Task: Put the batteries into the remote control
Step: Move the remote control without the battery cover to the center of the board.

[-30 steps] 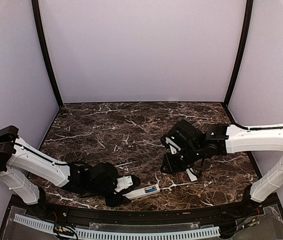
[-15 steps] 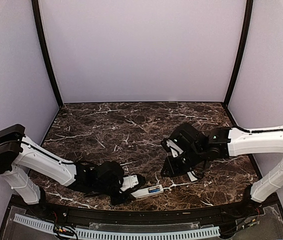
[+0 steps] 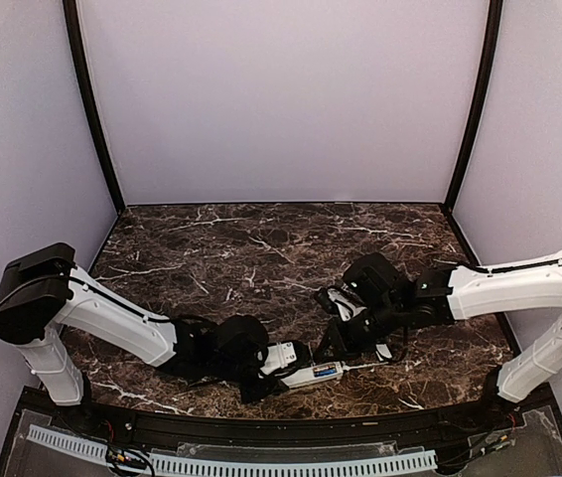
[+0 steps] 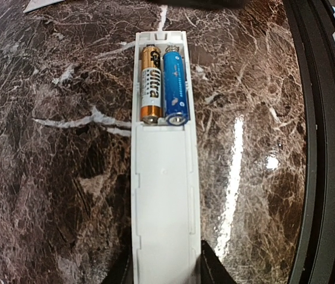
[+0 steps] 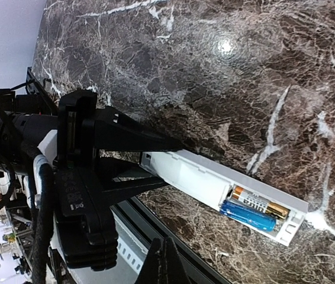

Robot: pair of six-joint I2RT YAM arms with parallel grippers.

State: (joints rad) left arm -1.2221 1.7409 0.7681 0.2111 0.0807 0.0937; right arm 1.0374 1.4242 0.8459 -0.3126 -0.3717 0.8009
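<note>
1. Closest to the near edge of the bench, the remote control is seen lying flat. Its long axis runs left to right, with the right end angled slightly toward the far side.
2. The remote's left end is clamped between the left fingers, one on each long side, so the body is steadied against the bench.
3. The back of the remote faces up and the battery bay at its right end is uncovered. Two batteries are seen in it, side by side and parallel to the long axis: a blue one, and beside it a gold and white one.
4. Whether both cells are pressed fully home cannot be told from these views.
5. Just beyond the open bay, on its far side, the right fingers are held clenched together into a single tip with nothing between them.
6. The bay therefore lies just near of that tip, at the end of the remote that points toward the right arm. The right arm is judged the one placed to act on it, since the left is taken up with holding.
7. A short downward press along the cells, or a turn away to fetch the cover, is judged the likely next need.
8. Farther right, partly hidden under the right arm, a thin pale strip is made out on the bench. It is probably the cover.
</note>
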